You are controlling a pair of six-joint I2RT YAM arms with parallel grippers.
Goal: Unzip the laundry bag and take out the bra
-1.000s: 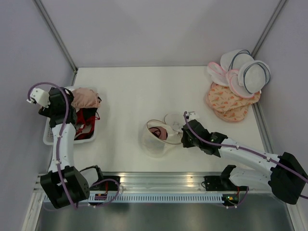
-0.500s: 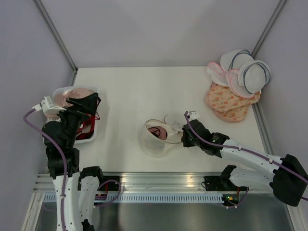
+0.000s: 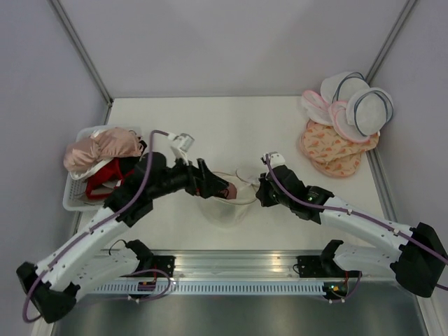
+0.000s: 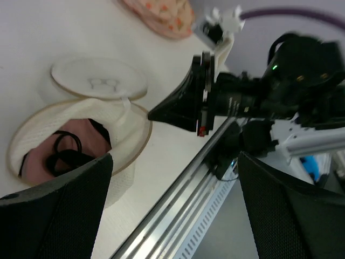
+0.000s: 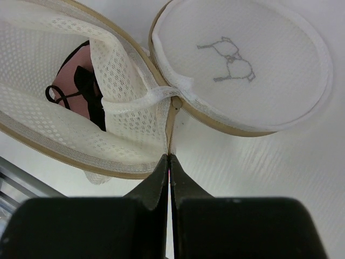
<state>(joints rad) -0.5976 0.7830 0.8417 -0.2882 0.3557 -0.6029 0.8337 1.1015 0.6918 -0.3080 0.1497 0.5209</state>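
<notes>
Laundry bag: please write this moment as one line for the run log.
laundry bag: unzipped, lid flipped open | bra: inside bag | left gripper: open, over bag mouth | right gripper: shut on bag rim

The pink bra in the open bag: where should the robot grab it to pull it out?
Grab the pink bra by its bunched black straps, coming from above through the open mouth of the laundry bag. The mesh wall hides the rest, so only that part looks reachable. The open left pincer hovers near there, while the right pincer pinches the bag's rim.
</notes>
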